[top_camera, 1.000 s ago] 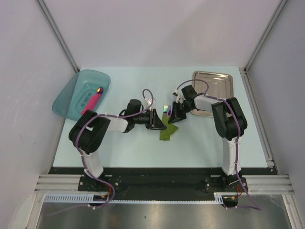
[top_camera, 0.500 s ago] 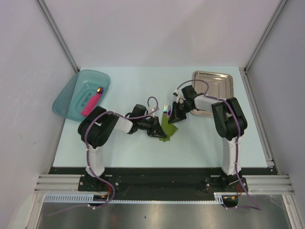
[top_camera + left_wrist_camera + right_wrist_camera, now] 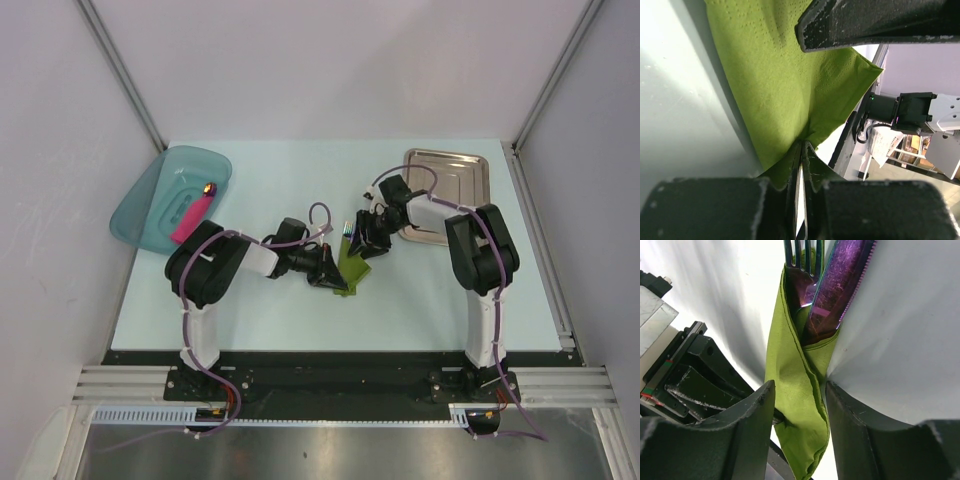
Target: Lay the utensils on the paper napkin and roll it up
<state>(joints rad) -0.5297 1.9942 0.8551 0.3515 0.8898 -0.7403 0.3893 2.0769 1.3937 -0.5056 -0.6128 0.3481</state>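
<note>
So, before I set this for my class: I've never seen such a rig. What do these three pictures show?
Two robot arms stand at the near edge of a table. One picture looks down on both; the other two come from cameras on their wrists. On it sit a teal tub holding a pink bar, and a steel tray. In the middle, the green paper napkin is wrapped around the utensils, a fork and a knife. The left gripper pinches the napkin's edge; the right gripper stands open astride the bundle.
</note>
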